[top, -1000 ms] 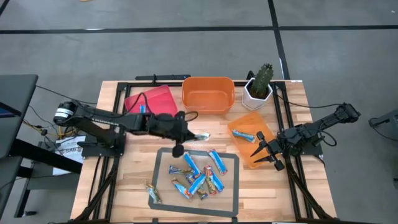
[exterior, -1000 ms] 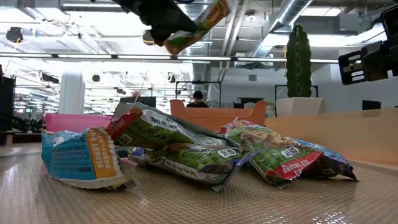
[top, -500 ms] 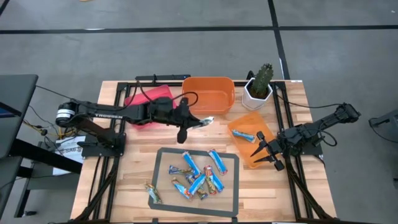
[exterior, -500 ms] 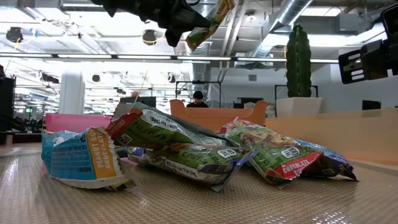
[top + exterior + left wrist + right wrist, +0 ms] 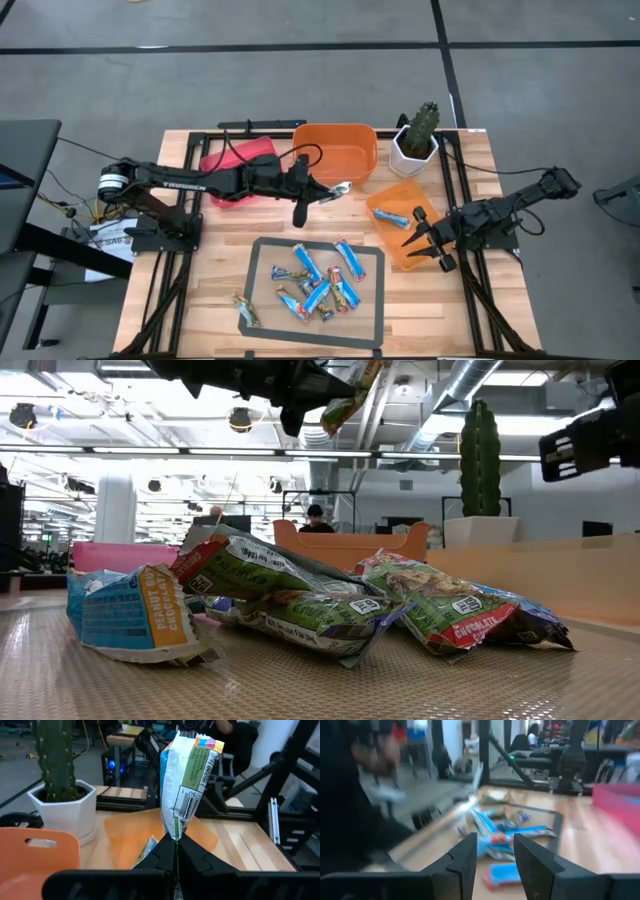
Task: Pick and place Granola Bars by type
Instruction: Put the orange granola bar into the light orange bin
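From above I see my left gripper (image 5: 322,190) carrying a granola bar (image 5: 338,189) just short of the orange bin (image 5: 335,150); its wrist view shows the bar (image 5: 186,777) pinched only by its tail seam, so I judge it may slip out early.

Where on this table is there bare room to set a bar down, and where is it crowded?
Bare wood lies between the red bin and the mat, and along the mat's left side. The mat's middle is crowded with granola bars; the left gripper holds one bar beside the orange bin.
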Available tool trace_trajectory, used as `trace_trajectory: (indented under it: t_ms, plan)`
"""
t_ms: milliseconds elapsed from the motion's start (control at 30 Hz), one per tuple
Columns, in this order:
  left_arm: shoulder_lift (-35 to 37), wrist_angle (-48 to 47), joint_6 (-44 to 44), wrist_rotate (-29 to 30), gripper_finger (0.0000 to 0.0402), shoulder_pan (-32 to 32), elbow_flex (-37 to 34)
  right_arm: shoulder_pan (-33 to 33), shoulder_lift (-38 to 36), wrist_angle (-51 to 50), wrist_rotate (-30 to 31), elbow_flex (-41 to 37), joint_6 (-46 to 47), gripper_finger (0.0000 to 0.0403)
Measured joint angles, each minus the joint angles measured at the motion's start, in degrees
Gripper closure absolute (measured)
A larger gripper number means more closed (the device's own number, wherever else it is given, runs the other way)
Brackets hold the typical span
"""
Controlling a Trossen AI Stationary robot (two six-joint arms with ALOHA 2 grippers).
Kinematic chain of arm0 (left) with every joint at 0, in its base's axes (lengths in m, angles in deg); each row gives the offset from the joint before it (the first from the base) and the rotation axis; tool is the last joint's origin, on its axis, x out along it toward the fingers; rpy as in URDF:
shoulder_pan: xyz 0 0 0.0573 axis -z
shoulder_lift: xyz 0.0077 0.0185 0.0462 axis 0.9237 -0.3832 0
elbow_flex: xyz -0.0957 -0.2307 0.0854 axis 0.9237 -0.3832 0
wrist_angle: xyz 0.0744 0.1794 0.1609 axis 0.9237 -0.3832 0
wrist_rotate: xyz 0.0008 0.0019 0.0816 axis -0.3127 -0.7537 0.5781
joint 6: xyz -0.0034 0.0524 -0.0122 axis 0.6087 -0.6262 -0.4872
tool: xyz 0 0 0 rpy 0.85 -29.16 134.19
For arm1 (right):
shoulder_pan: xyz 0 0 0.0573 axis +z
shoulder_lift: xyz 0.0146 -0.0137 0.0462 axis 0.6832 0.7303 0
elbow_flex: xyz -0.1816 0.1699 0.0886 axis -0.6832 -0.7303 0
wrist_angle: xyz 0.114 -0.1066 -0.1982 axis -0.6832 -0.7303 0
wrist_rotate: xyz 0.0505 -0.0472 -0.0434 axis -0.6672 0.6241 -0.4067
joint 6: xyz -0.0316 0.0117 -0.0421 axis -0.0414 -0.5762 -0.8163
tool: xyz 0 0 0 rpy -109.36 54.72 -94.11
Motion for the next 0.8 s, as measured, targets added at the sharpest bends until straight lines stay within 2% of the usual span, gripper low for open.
trace_trajectory:
  t_ms: [167, 367, 500, 633, 800]
  plan:
    - [-0.2, 0.2, 0.9, 1.5, 0.0401, 0.0, 0.0, 0.3, 0.0, 7.1, 2.7, 0.0, 12.5, 0.0280]
    - [-0.2, 1.3, 1.4, 1.5, 0.0401, 0.0, 0.0, 0.3, 0.1, 20.7, 17.0, 0.1, 12.5, 0.0280]
    - [-0.2, 1.6, 1.6, 2.8, 0.0401, 0.0, 0.0, -0.3, 1.8, 23.9, 23.3, 0.2, 9.7, 0.0280]
    - [-0.2, 2.2, 2.6, 2.9, 0.0401, 0.0, 0.0, -2.4, 5.0, 26.7, 26.9, 0.2, 9.6, 0.0280]
    - [-0.2, 3.6, 3.5, 2.3, 0.0401, 0.4, 0.0, -5.7, 13.3, 31.2, 26.9, 1.8, 9.6, 0.0280]
